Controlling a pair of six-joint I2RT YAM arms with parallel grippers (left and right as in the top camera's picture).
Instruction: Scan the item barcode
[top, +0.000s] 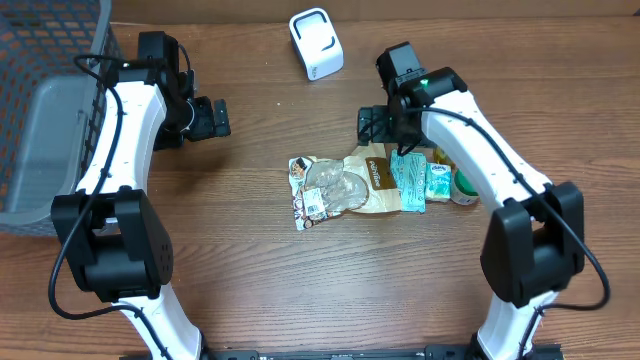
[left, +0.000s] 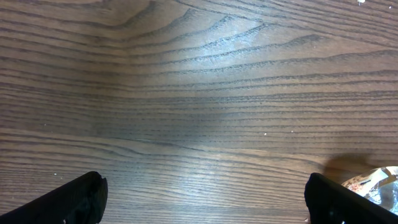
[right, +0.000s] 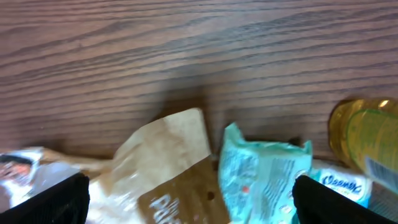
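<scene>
The left gripper (top: 220, 118) hangs wide open over bare table (top: 260, 290), holding nothing, between the grey basket (top: 40, 120) & the goods, apart from both. The right gripper (top: 367, 126) is wide open too & empty, w/ its 2 fingers just behind the brown pouch (top: 378, 178). The goods lie in a row mid-table: brown pouch w/ a clear window, teal packet (top: 408, 180), small blue-white packet (top: 438, 182) & yellow bottle (top: 464, 186) beside the right arm, w/ the white scanner (top: 316, 43) standing well apart at the far edge.
</scene>
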